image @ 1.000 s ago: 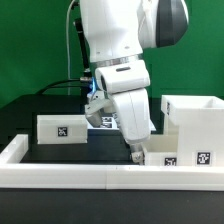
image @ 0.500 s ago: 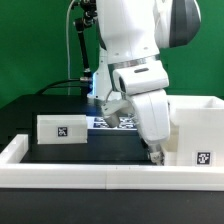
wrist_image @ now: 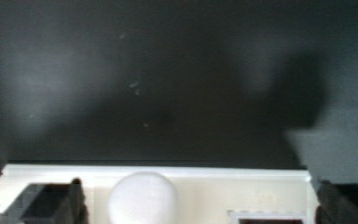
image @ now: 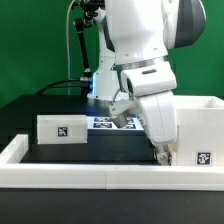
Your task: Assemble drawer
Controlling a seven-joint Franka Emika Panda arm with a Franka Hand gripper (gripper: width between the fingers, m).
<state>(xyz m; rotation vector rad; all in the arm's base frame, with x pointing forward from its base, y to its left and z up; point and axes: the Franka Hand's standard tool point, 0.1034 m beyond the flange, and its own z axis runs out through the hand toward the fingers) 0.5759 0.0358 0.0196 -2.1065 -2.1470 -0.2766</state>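
The large white casing stands at the exterior view's right. One low white box with a tag lies at the left. A second low white box with a tag lies at the foot of the casing, partly hidden by my gripper. In the wrist view my gripper is open, its dark fingers wide apart on either side of this box. A rounded white knob shows on the box between them.
The long white rail runs along the table's front edge, just before my gripper. The marker board lies flat behind the arm. Black table stretches beyond the box. Cables hang at the back left.
The arm has moved toward the exterior view's right, pushing the second low box into the casing.
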